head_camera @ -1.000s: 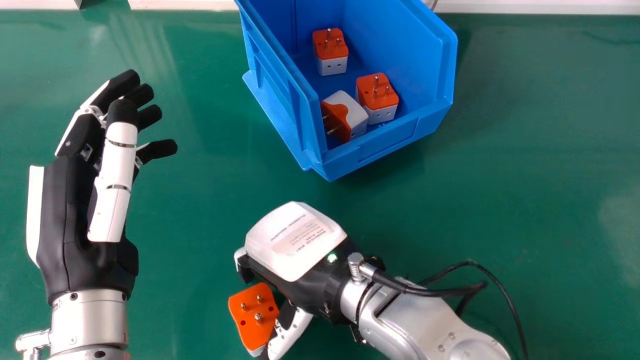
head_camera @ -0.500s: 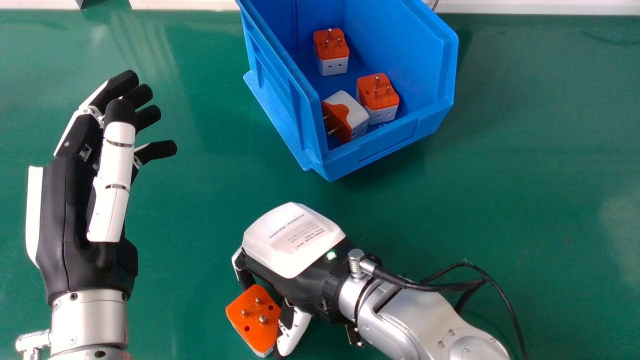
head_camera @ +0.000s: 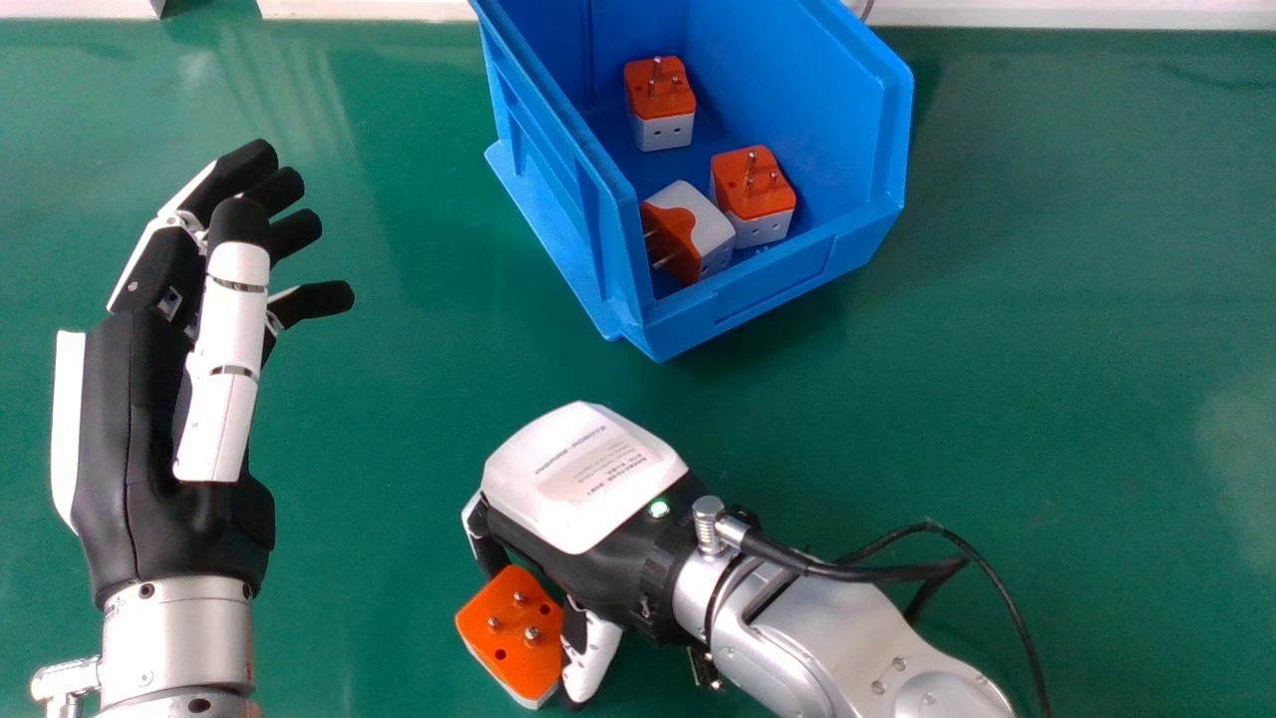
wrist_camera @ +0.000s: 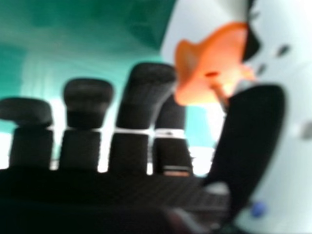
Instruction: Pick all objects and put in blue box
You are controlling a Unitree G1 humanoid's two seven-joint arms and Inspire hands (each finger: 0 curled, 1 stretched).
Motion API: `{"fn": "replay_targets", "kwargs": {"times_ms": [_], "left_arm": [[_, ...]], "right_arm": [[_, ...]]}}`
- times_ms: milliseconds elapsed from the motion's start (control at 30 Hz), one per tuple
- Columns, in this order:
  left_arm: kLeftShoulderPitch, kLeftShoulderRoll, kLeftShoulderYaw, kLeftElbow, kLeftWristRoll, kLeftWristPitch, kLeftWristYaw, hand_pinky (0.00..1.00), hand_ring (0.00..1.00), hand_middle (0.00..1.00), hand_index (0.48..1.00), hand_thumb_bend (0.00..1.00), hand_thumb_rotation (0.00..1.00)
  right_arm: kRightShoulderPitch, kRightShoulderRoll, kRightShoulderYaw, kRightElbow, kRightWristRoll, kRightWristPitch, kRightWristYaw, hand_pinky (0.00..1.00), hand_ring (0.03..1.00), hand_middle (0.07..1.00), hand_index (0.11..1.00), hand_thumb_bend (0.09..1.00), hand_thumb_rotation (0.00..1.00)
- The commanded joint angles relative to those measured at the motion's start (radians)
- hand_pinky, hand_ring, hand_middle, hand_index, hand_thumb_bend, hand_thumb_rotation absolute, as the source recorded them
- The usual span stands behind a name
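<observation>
The right hand (head_camera: 578,479) is clamping an orange and white plug adapter (head_camera: 510,633) between its curled fingers and thumb, and the adapter is sitting at the hand's near left side, squarish with no clear long axis, its prongs pointing up. The blue box (head_camera: 797,274), where three other adapters (head_camera: 661,110) are lying, is standing well apart on the far side and somewhat to the right, so the next move is probably calling for a lift and a carry that way. The left hand (head_camera: 130,429) is resting farther off at the left, its fingers relaxed.
</observation>
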Motion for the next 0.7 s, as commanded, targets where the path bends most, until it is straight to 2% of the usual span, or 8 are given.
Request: {"fn": "replay_targets", "kwargs": {"times_ms": [0,200,433,533,633,667], "left_arm": [[-0.005,0.001,0.000,-0.025,-0.001,-0.005,0.000,0.60,0.77,0.79,0.767,0.49,0.68],[-0.003,0.005,-0.002,-0.030,0.005,-0.003,0.000,0.58,0.76,0.78,0.758,0.50,0.67],[-0.002,0.010,0.000,-0.030,-0.001,-0.005,-0.007,0.58,0.77,0.79,0.760,0.50,0.67],[-0.003,0.011,0.000,-0.030,0.003,0.001,-0.006,0.59,0.77,0.79,0.763,0.50,0.68],[-0.003,0.013,-0.001,-0.029,0.010,0.000,-0.004,0.59,0.77,0.79,0.764,0.50,0.68],[-0.003,0.013,-0.001,-0.027,0.008,-0.001,-0.006,0.59,0.77,0.79,0.764,0.50,0.68]], "right_arm": [[-0.009,-0.001,-0.002,-0.027,-0.013,0.008,-0.003,0.07,0.130,0.215,0.477,0.513,0.12],[-0.004,-0.001,-0.009,-0.067,-0.007,0.025,0.020,0.07,0.140,0.226,0.477,0.508,0.12],[0.008,0.003,-0.036,-0.123,0.024,0.031,0.040,0.08,0.150,0.236,0.476,0.504,0.12],[0.013,0.004,-0.046,-0.156,0.031,0.041,0.051,0.10,0.166,0.292,0.491,0.506,0.07],[0.018,0.003,-0.062,-0.191,0.062,0.035,0.053,0.10,0.178,0.314,0.497,0.507,0.06],[0.020,0.002,-0.066,-0.203,0.068,0.033,0.050,0.10,0.178,0.314,0.497,0.507,0.06]]}}
